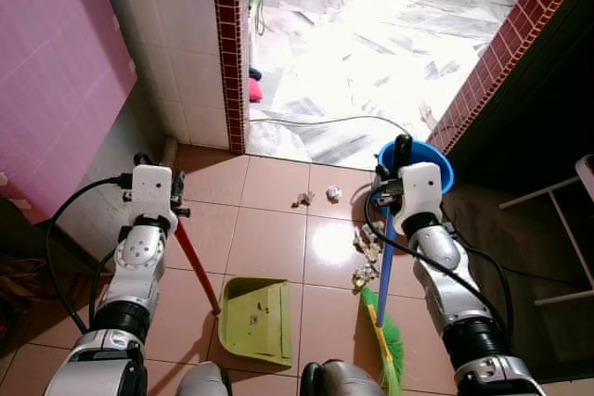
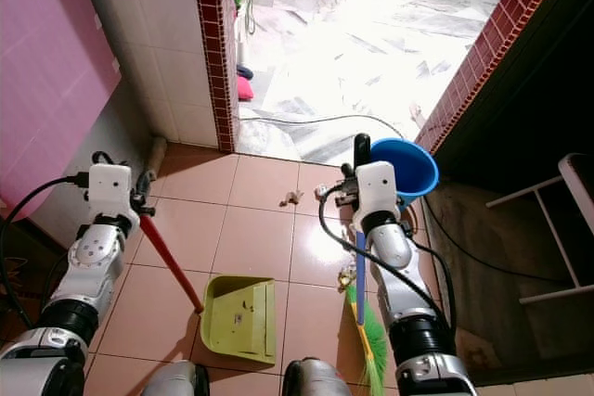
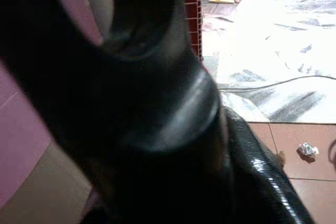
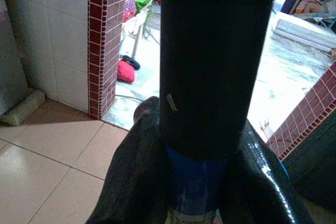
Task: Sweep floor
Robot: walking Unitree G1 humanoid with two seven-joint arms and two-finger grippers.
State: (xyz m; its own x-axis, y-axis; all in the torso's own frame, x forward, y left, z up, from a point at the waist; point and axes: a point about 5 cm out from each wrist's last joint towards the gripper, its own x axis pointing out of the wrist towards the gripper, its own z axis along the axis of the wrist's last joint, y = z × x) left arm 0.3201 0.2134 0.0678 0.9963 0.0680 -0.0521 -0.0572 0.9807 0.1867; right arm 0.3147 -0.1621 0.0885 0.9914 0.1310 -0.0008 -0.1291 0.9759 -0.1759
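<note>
Left gripper [image 1: 174,194] clamped on red handle [image 1: 197,264], green dustpan [image 1: 256,318] on tiles | right gripper [image 1: 397,194] closed round broom [image 1: 385,303] pole (blue grip in wrist view) | crumpled scraps [image 1: 332,193] ahead, blue bucket [image 1: 436,157] beside.

Blue bucket [image 1: 429,157] beside red mosaic pillar

Lime-green dustpan [image 1: 256,318] on red handle [image 1: 196,267]; broom [image 1: 385,322] blue-shafted, green and yellow bristles; blue bucket [image 1: 430,157] far right; pink panel [image 1: 56,71] left; salmon floor tiles [image 1: 269,234]; red mosaic pillar [image 1: 229,44]
</note>
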